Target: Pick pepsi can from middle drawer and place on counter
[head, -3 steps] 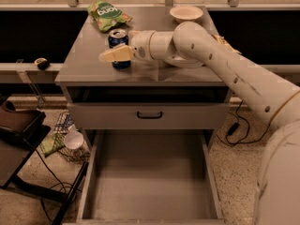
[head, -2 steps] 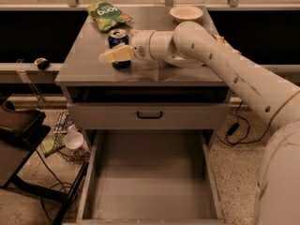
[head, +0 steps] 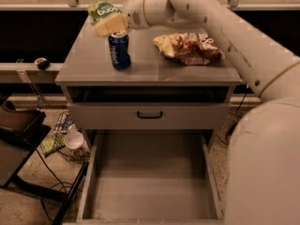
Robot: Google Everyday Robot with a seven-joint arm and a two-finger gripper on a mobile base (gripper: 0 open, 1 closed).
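The pepsi can (head: 119, 50), dark blue with a silver top, stands upright on the counter (head: 93, 67) near its left front part. My gripper (head: 110, 25) is just above and slightly behind the can's top, with its cream fingers open and nothing in them. The white arm reaches in from the right across the counter's back. The middle drawer (head: 150, 182) is pulled out below, and its bare grey floor holds nothing.
A brown chip bag (head: 187, 47) lies on the counter's right half and a green snack bag (head: 104, 8) at its back left. A drawer front with a black handle (head: 150, 115) is shut. A white cup (head: 74, 139), a dark stand (head: 18, 130) and cables are on the floor at left.
My gripper has risen above the pepsi can. The can stays standing on the counter. The arm has lifted, uncovering the brown chip bag.
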